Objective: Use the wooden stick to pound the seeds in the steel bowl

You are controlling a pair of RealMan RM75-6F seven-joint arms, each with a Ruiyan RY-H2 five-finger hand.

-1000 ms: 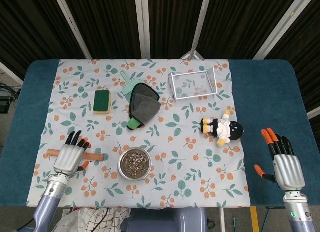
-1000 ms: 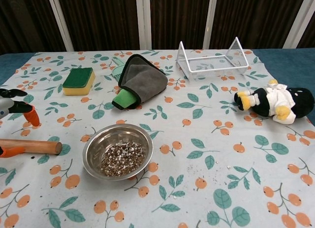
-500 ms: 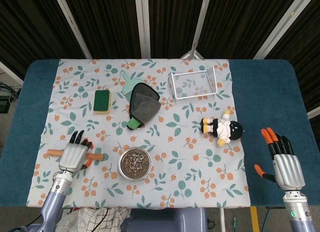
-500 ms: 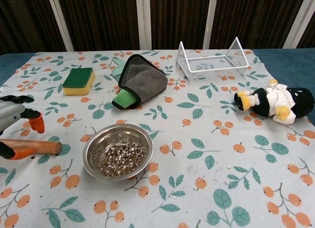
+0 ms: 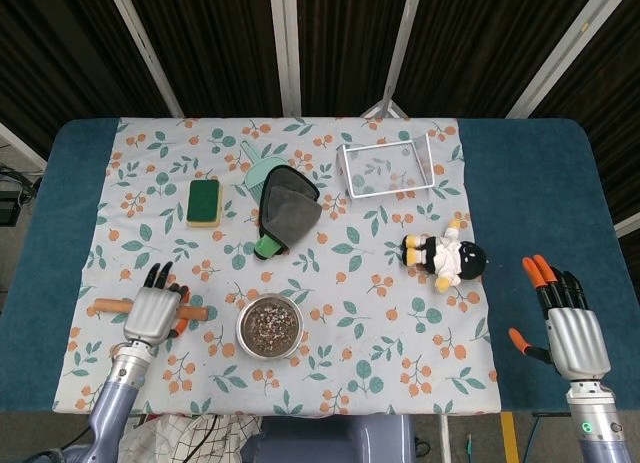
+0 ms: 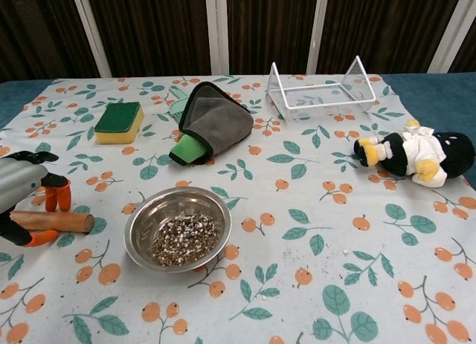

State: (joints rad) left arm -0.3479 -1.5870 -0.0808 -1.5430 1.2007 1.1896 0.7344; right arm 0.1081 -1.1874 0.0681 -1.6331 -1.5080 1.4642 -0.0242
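The wooden stick [image 5: 104, 305] [image 6: 61, 221] lies flat on the floral cloth at the front left. My left hand [image 5: 155, 313] [image 6: 22, 186] is over its middle, fingers curled down on the far side and thumb on the near side, gripping it. To its right stands the steel bowl [image 5: 246, 339] [image 6: 141, 219], holding a layer of speckled seeds [image 5: 270, 325] [image 6: 184, 240]. Over the blue table edge at the far right, my right hand [image 5: 572, 331] is open and holds nothing. It shows only in the head view.
Behind the bowl lies a grey cloth [image 5: 287, 208] [image 6: 217, 119] draped over a green scoop. A green-yellow sponge [image 5: 203, 202] [image 6: 119, 121] sits back left, a white wire rack [image 5: 388, 168] [image 6: 320, 95] at the back, and a plush toy [image 5: 445, 255] [image 6: 416, 154] to the right.
My left hand has come down onto the stick and its fingers have curled around it. The stick, the bowl and my right hand have stayed in place.
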